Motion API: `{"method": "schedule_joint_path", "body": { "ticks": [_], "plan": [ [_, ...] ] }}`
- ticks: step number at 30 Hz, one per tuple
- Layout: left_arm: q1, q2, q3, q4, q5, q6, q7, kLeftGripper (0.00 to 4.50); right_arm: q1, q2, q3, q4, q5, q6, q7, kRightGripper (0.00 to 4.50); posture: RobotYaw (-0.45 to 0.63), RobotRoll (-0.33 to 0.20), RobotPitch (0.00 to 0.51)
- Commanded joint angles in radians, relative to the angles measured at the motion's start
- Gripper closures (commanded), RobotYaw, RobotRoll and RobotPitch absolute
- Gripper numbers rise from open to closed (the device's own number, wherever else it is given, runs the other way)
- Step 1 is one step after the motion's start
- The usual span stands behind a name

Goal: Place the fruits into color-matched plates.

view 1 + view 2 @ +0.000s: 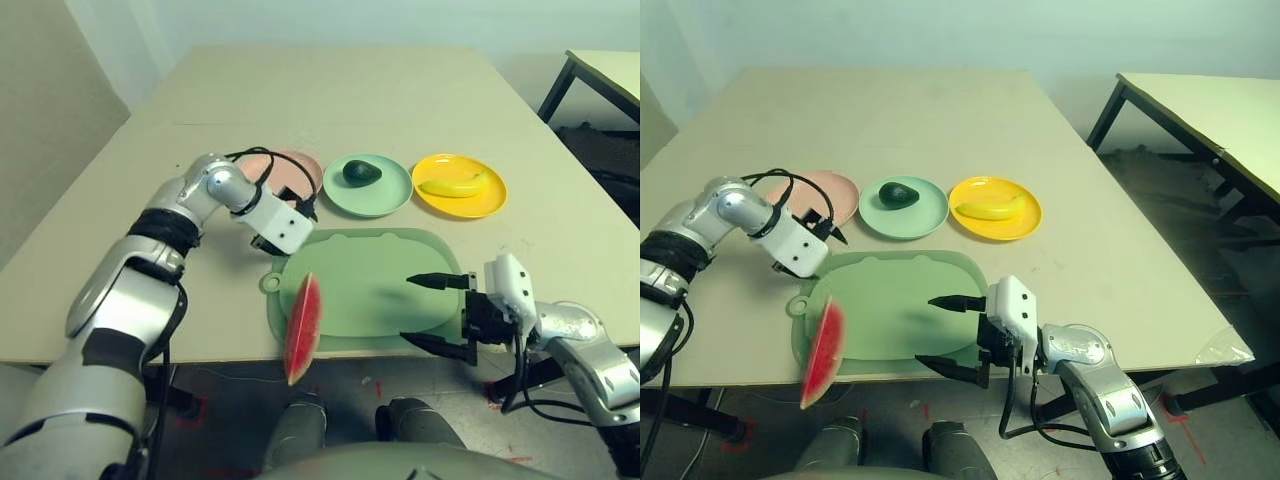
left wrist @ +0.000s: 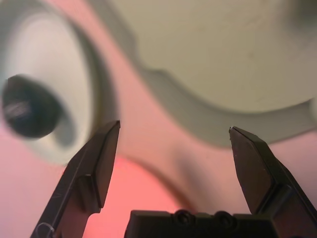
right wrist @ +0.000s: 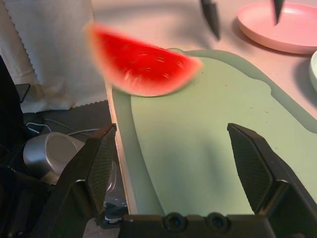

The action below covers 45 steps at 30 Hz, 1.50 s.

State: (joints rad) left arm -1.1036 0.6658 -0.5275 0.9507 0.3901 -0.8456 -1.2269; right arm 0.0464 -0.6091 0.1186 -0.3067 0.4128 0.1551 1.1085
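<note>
The red watermelon wedge (image 1: 303, 328) is blurred and stands tilted at the front left corner of the pale green tray (image 1: 370, 290), its lower end past the table's front edge; nothing holds it. The dark green avocado (image 1: 362, 172) lies in the mint green plate (image 1: 390, 198). In the yellow plate (image 1: 488, 202) rests the banana (image 1: 452, 184). My left gripper (image 1: 308, 208) is open between the pink plate (image 1: 296, 166) and the tray's back left corner. My right gripper (image 1: 407, 310) is open and holds nothing, low over the tray's front right part.
The three plates stand in a row behind the tray. The tray's ring handle (image 1: 270, 284) sticks out on its left side. A second table (image 1: 1200, 110) stands to the right. The table's front edge runs just below the tray.
</note>
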Motion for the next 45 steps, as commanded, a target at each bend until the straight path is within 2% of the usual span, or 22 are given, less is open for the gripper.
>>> {"method": "schedule_joint_path", "body": {
  "ticks": [1,8,13,16,23,30,38,45],
  "plan": [
    [-0.024,0.017,0.015,0.016,0.003,-0.008,0.001,0.03,-0.001,-0.007,0.012,-0.003,-0.007,-0.003,0.001,0.0,0.06,0.0,0.033],
    [0.038,0.072,0.057,-0.138,-0.131,0.084,-0.156,0.03,0.0,-0.002,0.022,-0.001,-0.01,-0.01,-0.006,0.0,0.06,0.0,0.034],
    [0.137,0.148,0.1,-0.389,-0.252,0.297,-0.29,0.03,-0.007,0.001,0.029,0.012,-0.012,-0.017,-0.002,0.0,0.07,0.0,0.035],
    [0.209,0.19,0.129,-0.59,-0.321,0.476,-0.342,0.03,-0.012,0.003,0.032,0.022,-0.014,-0.021,0.002,0.0,0.07,0.0,0.035],
    [0.281,0.236,0.175,-0.891,-0.399,0.73,-0.373,0.03,-0.017,0.003,0.037,0.032,-0.015,-0.028,0.01,0.0,0.09,0.0,0.036],
    [0.298,0.255,0.18,-1.037,-0.478,0.856,-0.388,0.03,-0.023,0.002,0.037,0.042,-0.018,-0.033,0.016,0.0,0.08,0.0,0.037],
    [0.301,0.296,0.189,-1.095,-0.486,0.911,-0.388,0.03,-0.027,0.004,0.039,0.047,-0.021,-0.037,0.02,0.0,0.08,0.0,0.035],
    [0.344,0.378,0.216,-1.215,-0.485,1.038,-0.382,0.03,-0.029,0.008,0.044,0.051,-0.023,-0.043,0.023,0.0,0.09,0.0,0.033]
  ]
}}
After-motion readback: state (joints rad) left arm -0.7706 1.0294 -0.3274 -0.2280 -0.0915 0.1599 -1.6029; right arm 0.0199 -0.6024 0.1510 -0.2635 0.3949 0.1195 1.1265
